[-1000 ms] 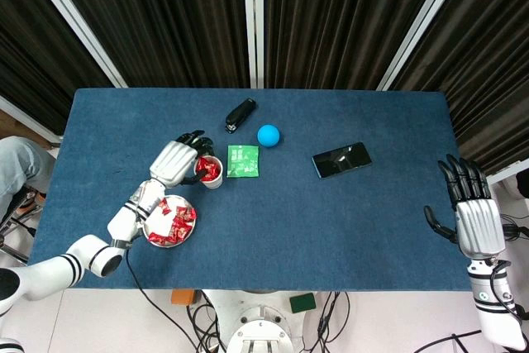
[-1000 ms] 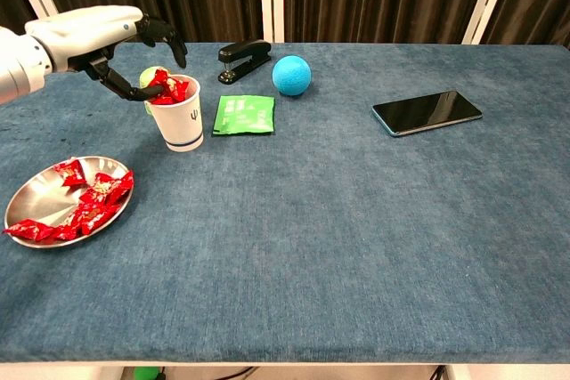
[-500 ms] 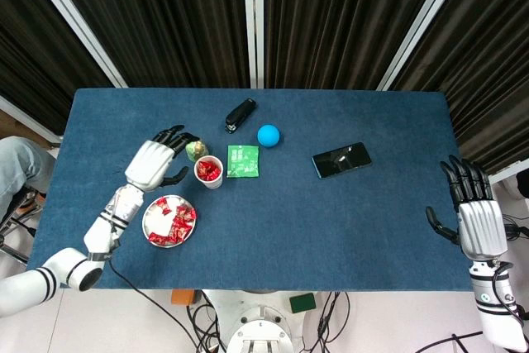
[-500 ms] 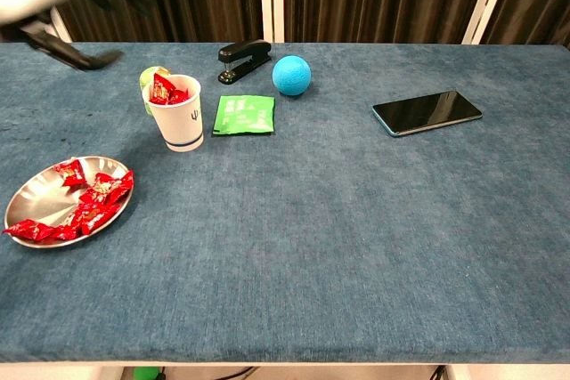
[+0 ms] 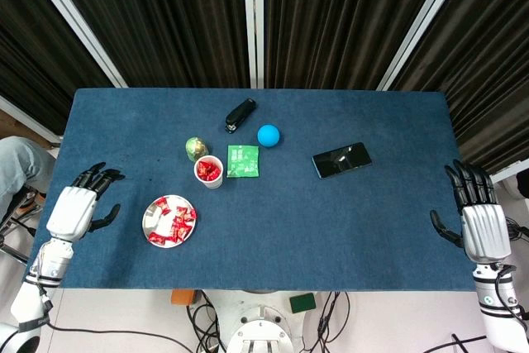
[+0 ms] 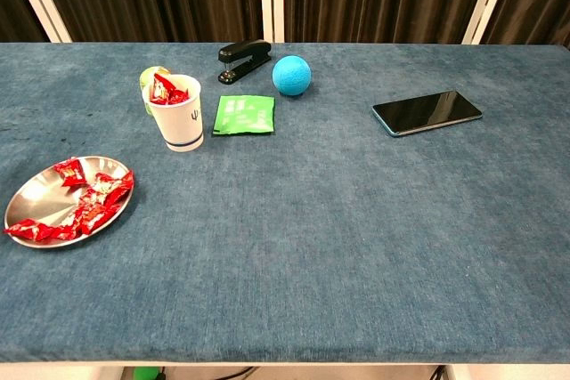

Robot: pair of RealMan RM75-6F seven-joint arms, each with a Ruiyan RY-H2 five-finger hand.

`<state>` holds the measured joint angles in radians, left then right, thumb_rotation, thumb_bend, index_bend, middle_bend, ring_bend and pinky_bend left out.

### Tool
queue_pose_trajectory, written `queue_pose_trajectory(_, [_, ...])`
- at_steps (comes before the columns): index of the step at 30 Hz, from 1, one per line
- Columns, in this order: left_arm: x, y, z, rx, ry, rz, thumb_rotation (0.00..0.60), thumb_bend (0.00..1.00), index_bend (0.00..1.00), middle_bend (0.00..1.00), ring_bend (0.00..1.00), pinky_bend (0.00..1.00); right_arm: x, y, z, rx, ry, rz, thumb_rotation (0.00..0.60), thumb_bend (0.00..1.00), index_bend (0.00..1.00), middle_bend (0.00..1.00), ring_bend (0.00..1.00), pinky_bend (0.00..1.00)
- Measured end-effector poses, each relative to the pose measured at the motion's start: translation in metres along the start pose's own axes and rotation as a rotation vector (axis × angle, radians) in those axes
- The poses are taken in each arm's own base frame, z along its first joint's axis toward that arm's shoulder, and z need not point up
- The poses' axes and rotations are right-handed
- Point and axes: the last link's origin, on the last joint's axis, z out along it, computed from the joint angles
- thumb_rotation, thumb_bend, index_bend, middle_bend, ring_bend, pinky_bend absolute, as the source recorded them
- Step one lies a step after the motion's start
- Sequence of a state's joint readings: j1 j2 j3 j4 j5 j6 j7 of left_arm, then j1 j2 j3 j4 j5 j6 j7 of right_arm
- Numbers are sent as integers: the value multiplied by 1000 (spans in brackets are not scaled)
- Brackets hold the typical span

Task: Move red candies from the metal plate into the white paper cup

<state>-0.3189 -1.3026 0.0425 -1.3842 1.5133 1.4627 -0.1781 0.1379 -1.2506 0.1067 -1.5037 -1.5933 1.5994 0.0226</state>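
The round metal plate point(image 6: 27, 202) sits near the front left of the blue cloth-covered table point(image 6: 356, 220) and carries a loose pile of red wrapped candies point(image 6: 85, 206); the white paper cup point(image 6: 180, 117), standing upright behind and to the right of the plate and well apart from it, also contains red candies. The left hand point(image 5: 73, 208) is at the left table edge, left of the plate, fingers spread and holding nothing; the right hand point(image 5: 479, 221) is at the right table edge, likewise spread and empty. A green foil packet point(image 6: 243, 115) lies just right of the cup, a small greenish-gold ball point(image 5: 196, 149) sits just behind the cup, and a black stapler point(image 6: 243, 59), a blue ball point(image 6: 291, 75) and a black smartphone point(image 6: 427, 111) lie farther back and to the right.
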Motion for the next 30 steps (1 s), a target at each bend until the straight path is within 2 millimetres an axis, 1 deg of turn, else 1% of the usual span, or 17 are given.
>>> queue_pose_trajectory(3, [-11, -6, -12, 16, -36, -43, 600, 286, 264, 224, 83, 202, 1, -3, 0, 10, 6, 0, 600, 336, 0, 0, 0, 0])
queue_pose_trajectory(7, [-33, -8, -24, 9, -107, -97, 600, 284, 268, 223, 83, 202, 3, -6, 0, 19, 8, -4, 600, 335, 0, 0, 0, 0])
queue_pose_trajectory(10, [-48, -4, -27, -20, -161, -107, 600, 284, 270, 221, 83, 202, 4, -8, 0, 25, 9, -5, 600, 334, 0, 0, 0, 0])
queue_pose_trajectory(14, [-61, 2, -25, -60, -219, -94, 600, 284, 275, 218, 84, 202, 5, -9, -2, 28, 6, -7, 600, 334, 0, 0, 0, 0])
queue_pose_trajectory(19, [-71, 4, -21, -80, -264, -68, 600, 284, 304, 218, 83, 202, 6, -10, -3, 29, 7, -11, 600, 335, 0, 0, 0, 0])
queue_pose_trajectory(30, [-78, 6, -21, -92, -311, -70, 600, 285, 358, 218, 84, 202, 3, -10, -3, 29, -4, -12, 600, 333, 0, 0, 0, 0])
